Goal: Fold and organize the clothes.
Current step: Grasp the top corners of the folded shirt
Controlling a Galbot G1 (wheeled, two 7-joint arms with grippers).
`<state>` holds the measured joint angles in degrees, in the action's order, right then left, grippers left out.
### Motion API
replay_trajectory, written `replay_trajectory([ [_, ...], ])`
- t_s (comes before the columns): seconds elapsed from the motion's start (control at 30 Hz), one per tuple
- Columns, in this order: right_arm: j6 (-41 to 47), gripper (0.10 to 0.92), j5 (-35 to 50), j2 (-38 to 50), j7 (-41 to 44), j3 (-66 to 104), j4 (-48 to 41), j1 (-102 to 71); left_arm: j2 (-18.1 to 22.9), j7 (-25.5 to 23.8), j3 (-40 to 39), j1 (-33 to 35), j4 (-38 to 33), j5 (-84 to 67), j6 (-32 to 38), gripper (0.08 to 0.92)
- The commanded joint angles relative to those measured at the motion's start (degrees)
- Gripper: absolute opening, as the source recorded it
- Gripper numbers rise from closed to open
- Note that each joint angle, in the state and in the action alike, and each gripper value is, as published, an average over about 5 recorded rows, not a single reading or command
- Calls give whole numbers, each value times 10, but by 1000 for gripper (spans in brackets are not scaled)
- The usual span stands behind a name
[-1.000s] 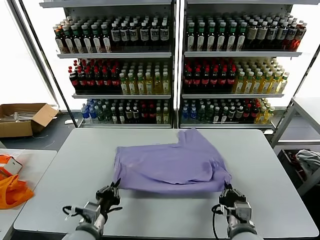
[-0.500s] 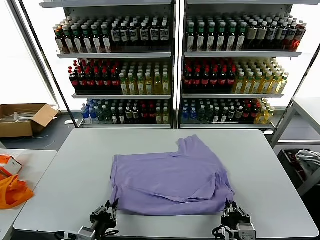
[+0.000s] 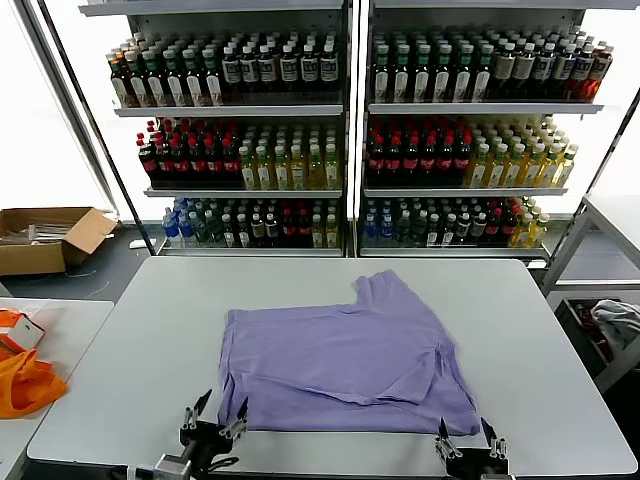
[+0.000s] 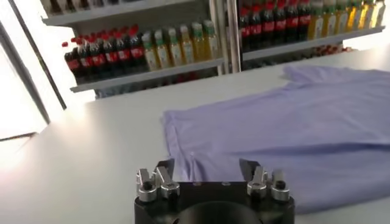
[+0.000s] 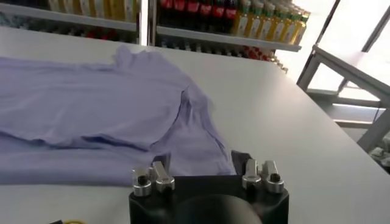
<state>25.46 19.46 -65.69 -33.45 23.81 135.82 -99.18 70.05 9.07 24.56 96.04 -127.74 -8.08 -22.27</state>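
Shop-like test space, seen from the head view. At 12 o'clock, two tall metal shelf units (image 3: 345, 120) stand side by side, each with three tiers packed with rows of drink bottles (image 3: 240, 160) sorted by colour: dark, red, yellow, green and clear. A plain grey table (image 3: 120, 370) fills the foreground. At 9 o'clock, an open cardboard box (image 3: 45, 238) lies on the floor; at 8 o'clock, an orange bag (image 3: 25, 385) rests on a second table. At 3 o'clock stands a metal-framed bench (image 3: 600, 225). Bright white panels back the shelves.
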Motion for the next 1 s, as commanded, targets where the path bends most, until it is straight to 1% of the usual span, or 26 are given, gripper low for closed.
replay_trajectory([
  [0.03,-86,820,21,12,131,132,-61,126,-11,-44,77,-120,-9,-42,40,792],
  [0.1,-97,822,20,45,217,167,-98,176,-28,-77,94,-145,2,-52,45,814],
  [0.17,-103,823,19,89,281,187,-140,235,-45,-109,104,-172,15,-54,47,820],
  [0.3,-91,823,50,176,367,173,-218,352,-69,-155,92,-229,39,-59,28,822],
  [0.47,-82,823,66,250,508,102,-323,494,-69,-182,48,-289,78,-71,-6,823],
  [0.57,-74,823,61,275,567,24,-375,562,-62,-181,26,-314,107,-76,-24,823],
  [0.67,-58,823,61,279,591,-57,-415,620,-46,-170,7,-348,147,-76,-45,823],
  [0.8,-23,823,79,259,584,-156,-469,700,-14,-165,-19,-410,226,-49,-76,823],
  [0.9,8,823,99,230,554,-209,-508,734,-15,-153,-42,-435,277,-71,-94,822],
  [1.0,36,823,116,189,525,-228,-549,746,-29,-138,-54,-451,305,-123,-104,823],
])
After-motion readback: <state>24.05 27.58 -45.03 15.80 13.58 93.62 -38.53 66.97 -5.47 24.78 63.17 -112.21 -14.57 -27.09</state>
